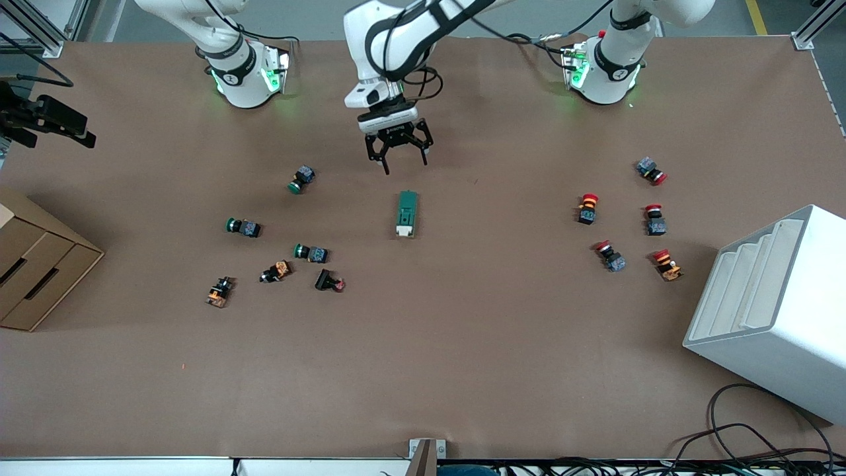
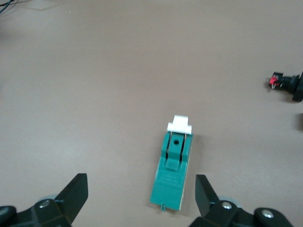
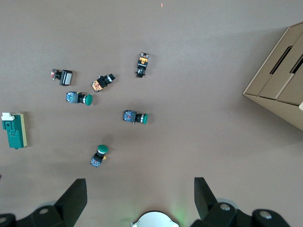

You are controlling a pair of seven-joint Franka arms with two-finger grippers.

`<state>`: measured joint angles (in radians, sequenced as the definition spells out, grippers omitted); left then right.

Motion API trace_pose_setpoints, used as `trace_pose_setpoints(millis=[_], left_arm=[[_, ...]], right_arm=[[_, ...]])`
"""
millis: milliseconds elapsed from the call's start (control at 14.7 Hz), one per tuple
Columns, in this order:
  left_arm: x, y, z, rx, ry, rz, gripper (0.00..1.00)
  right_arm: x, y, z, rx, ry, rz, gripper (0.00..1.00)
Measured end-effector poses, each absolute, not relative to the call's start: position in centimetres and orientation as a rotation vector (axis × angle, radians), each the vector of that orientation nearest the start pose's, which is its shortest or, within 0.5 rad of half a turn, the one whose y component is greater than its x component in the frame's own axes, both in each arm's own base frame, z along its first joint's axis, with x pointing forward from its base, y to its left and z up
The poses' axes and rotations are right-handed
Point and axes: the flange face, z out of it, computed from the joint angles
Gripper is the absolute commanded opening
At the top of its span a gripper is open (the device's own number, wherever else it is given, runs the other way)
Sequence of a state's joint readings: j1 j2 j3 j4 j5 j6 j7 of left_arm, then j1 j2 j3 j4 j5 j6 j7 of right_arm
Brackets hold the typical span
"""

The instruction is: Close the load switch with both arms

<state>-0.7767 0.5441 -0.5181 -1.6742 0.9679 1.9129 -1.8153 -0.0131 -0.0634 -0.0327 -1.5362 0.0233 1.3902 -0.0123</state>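
The load switch (image 1: 407, 213) is a dark green block with a white lever piece at its end nearer the front camera, lying flat mid-table. It also shows in the left wrist view (image 2: 174, 165) and the right wrist view (image 3: 13, 130). My left gripper (image 1: 404, 165) hangs open and empty over the table just past the switch's green end, toward the bases. In its wrist view the gripper (image 2: 142, 189) has wide-spread jaws, with the switch's green end between the fingers (image 2: 204, 191). My right gripper (image 3: 139, 189) is open and empty high over its own base (image 3: 154, 220); it is at the left edge of the front view.
Several green-capped and orange push buttons (image 1: 310, 252) lie toward the right arm's end, several red-capped ones (image 1: 654, 219) toward the left arm's end. A cardboard box (image 1: 33, 264) and a white stepped rack (image 1: 767, 311) stand at the table's ends.
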Motion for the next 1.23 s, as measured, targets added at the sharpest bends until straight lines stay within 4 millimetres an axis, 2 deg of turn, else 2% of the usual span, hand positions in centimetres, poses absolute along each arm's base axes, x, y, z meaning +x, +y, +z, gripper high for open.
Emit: trace_pose_setpoints(millis=[136,409,682,886,1091,1227], left_arm=[[30.7,-59.1,36.0,-2.837,-0.156,-0.81,1.0],[37.9,-55.8,42.8,-2.919,-0.232,-0.667,1.0],[45.8,-50.2,49.6,-2.945,-0.213,-0.489,1.0],[50.6,-44.0,53.8,-3.005,-0.268,-0.366,1.0],[54.8,-35.1,58.0,-3.058,-0.343,-0.271,1.0],[57.1,-29.0,59.7,-3.079,-0.332,-0.227,1.0]], right_arm=[[51.6,-2.1,66.0,-3.113,0.046,0.11,1.0],[51.8,-2.3,66.2,-3.13,0.047,0.082,1.0],[51.8,-2.4,66.2,-3.14,0.018,0.081,1.0],[51.7,-2.3,66.2,-3.14,0.017,0.089,1.0],[51.6,-2.2,66.2,-3.139,0.013,0.1,1.0],[51.4,-2.1,66.3,-3.139,0.01,0.102,1.0]])
